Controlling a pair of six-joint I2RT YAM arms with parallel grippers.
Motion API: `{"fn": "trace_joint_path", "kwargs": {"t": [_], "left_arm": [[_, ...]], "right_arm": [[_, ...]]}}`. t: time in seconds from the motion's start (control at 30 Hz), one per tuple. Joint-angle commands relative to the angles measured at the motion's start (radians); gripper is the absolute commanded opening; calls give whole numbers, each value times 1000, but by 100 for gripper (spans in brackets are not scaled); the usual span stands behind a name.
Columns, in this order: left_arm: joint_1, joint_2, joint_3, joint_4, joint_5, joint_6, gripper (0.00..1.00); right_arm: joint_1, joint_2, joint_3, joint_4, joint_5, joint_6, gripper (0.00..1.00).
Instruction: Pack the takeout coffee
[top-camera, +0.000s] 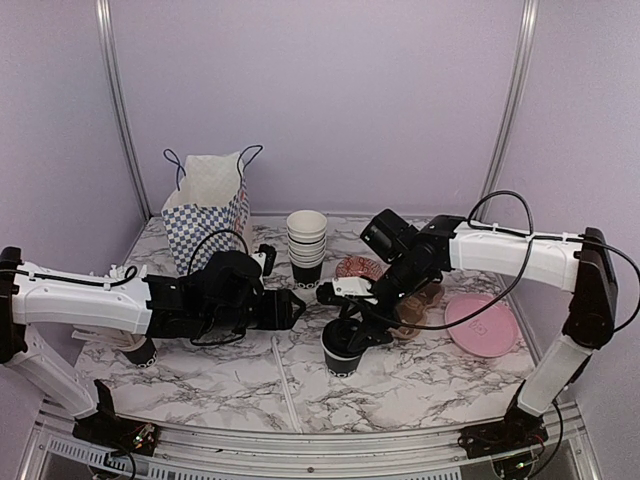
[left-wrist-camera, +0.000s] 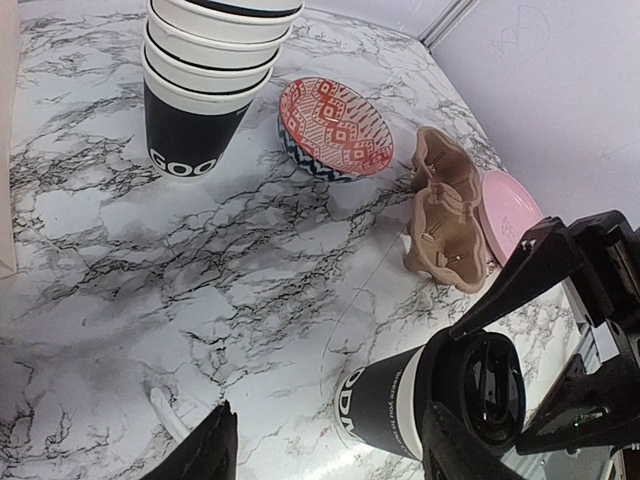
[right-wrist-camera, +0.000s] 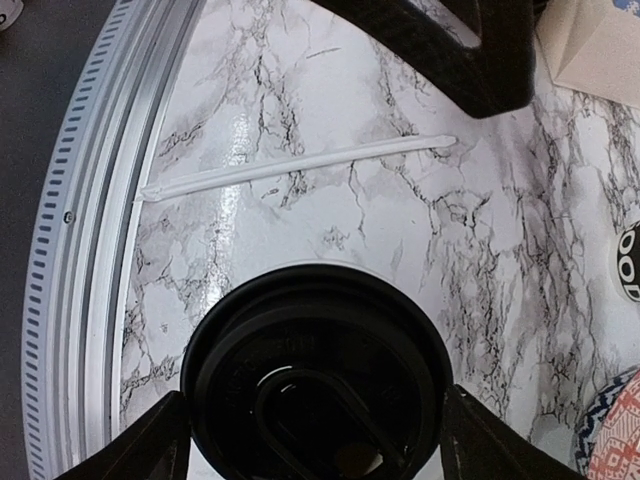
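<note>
The takeout coffee (top-camera: 341, 352), a black paper cup with white print and a black lid, stands on the marble table in front of centre. My right gripper (top-camera: 352, 325) hangs straight over it. In the right wrist view the lid (right-wrist-camera: 315, 390) fills the gap and the fingertips (right-wrist-camera: 165, 425) are closing on either side of its rim. My left gripper (top-camera: 297, 308) hovers low to the cup's left, open and empty. From the left wrist the cup (left-wrist-camera: 395, 405) shows just beyond the right finger (left-wrist-camera: 455, 445), with the right gripper's black fingers over it.
A blue-checked paper bag (top-camera: 208, 205) stands at the back left. A stack of white-rimmed cups (top-camera: 306, 245), a red patterned bowl (top-camera: 358, 267), a brown pulp carrier (left-wrist-camera: 445, 215) and a pink plate (top-camera: 480, 325) lie behind and right. A white stirrer (right-wrist-camera: 300, 165) lies near the front rail (right-wrist-camera: 90, 250).
</note>
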Motion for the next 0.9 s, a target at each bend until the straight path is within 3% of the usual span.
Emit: {"fn": "trace_joint_path", "kwargs": {"t": [0.0,0.73,0.87], "left_arm": [[-3,-13,-5,-12,-15,10,64],[-4,-19,-23,-4,-13,14,64],[-4,-18,-25,-5,-12,15,64]], "right_arm": [[12,21,12,-7,15,3,81],[29,-16,86,-101,53,30,66],[8,-31,84,-123,-80,28,67]]}}
